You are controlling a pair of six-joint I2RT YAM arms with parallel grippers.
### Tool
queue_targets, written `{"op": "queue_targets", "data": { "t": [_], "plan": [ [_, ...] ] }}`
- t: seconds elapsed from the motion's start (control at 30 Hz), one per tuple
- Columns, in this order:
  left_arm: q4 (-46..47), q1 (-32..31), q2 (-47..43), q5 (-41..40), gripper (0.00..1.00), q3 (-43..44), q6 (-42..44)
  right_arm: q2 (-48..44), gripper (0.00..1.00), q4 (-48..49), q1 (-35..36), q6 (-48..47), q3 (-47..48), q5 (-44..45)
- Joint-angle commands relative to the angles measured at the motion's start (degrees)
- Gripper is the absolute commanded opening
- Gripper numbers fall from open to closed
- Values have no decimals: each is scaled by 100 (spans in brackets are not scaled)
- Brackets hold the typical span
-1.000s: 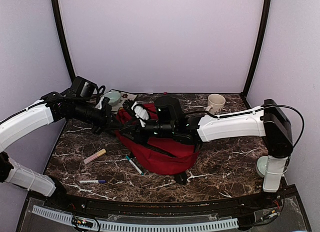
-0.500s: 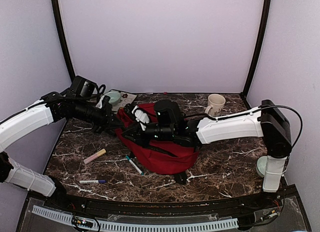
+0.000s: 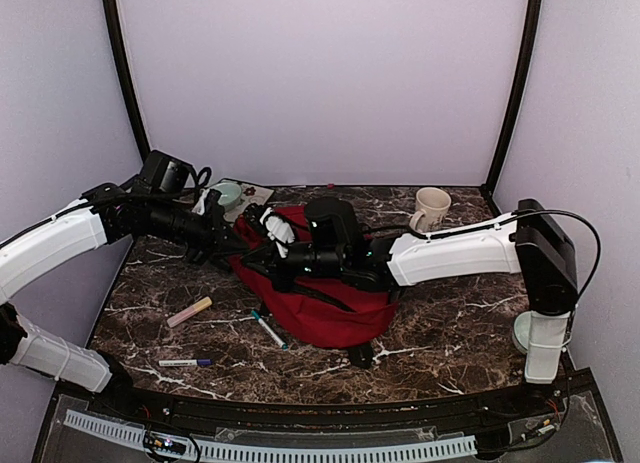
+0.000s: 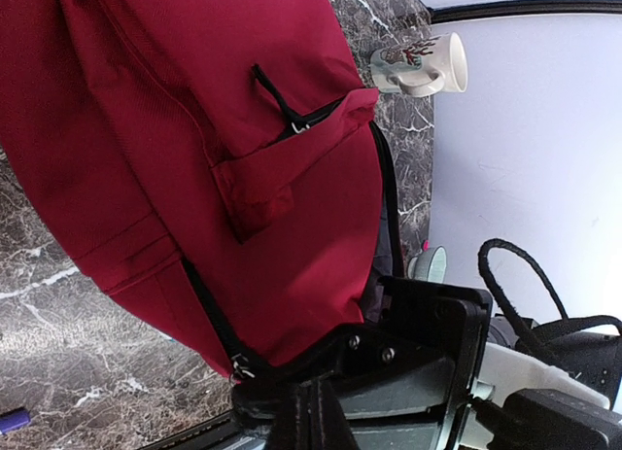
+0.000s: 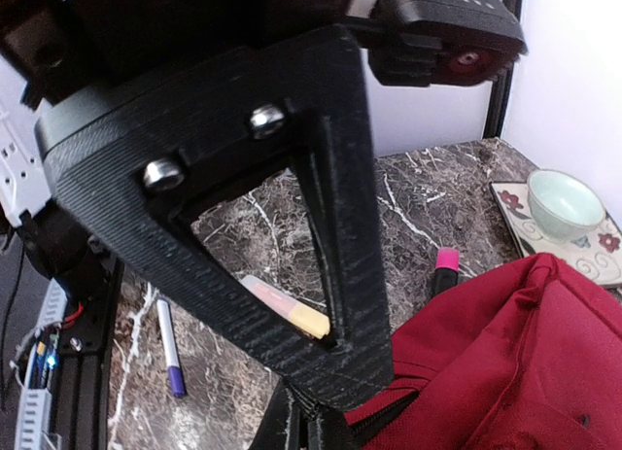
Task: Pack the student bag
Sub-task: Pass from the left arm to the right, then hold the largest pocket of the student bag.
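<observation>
The student bag (image 3: 335,303) is a red backpack lying mid-table, its open top toward the back left. It fills the left wrist view (image 4: 194,129) and shows at the lower right of the right wrist view (image 5: 525,363). My left gripper (image 3: 236,245) is shut on the black strap and zipper edge at the bag's top (image 4: 306,397). My right gripper (image 3: 277,255) reaches in from the right and is shut on a black strap at the bag's rim (image 5: 316,419). The two grippers sit close together at the bag's mouth. The bag's inside is hidden.
A pink-and-yellow highlighter (image 3: 189,311), a teal marker (image 3: 266,328) and a purple marker (image 3: 186,363) lie left and in front of the bag. A pink-capped marker (image 5: 445,268) lies by its rim. A cup on a floral plate (image 3: 226,194) stands back left, a mug (image 3: 431,205) back right.
My right gripper has closed on the bag's rim. The left arm has hardly moved.
</observation>
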Motion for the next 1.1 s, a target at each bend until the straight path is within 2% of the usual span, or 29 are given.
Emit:
{"op": "queue_targets", "data": {
  "t": [0.0,0.17,0.23,0.27,0.3,0.4,0.43,0.47,0.7,0.93,1.07],
  "plan": [
    [257,37,-123,151,0,125,-46,1,0,267,54,14,125,-71],
    [309,36,-258,143,0,17,221,-207,0,257,56,88,-121,-96],
    [271,36,-358,56,10,-57,398,-303,0,268,55,99,-228,-88],
    [190,49,-388,-28,19,-59,503,-359,0,256,52,104,-275,-91],
    [75,73,-420,-129,33,-47,606,-406,0,232,52,95,-306,-106],
    [-294,118,-480,-506,80,-20,874,-523,0,139,51,57,-389,-118],
    [-385,136,-494,-633,91,-44,938,-550,0,98,54,32,-408,-122],
    [-428,166,-508,-731,96,-95,989,-567,0,48,52,13,-411,-111],
    [-208,460,-357,-759,98,-723,754,-754,0,-203,56,-210,-506,60],
    [-174,459,51,-785,87,-822,312,-932,0,-223,52,-379,-691,191],
    [111,457,139,-563,81,-945,173,-1045,0,130,54,-207,-938,184]
  ]
}}
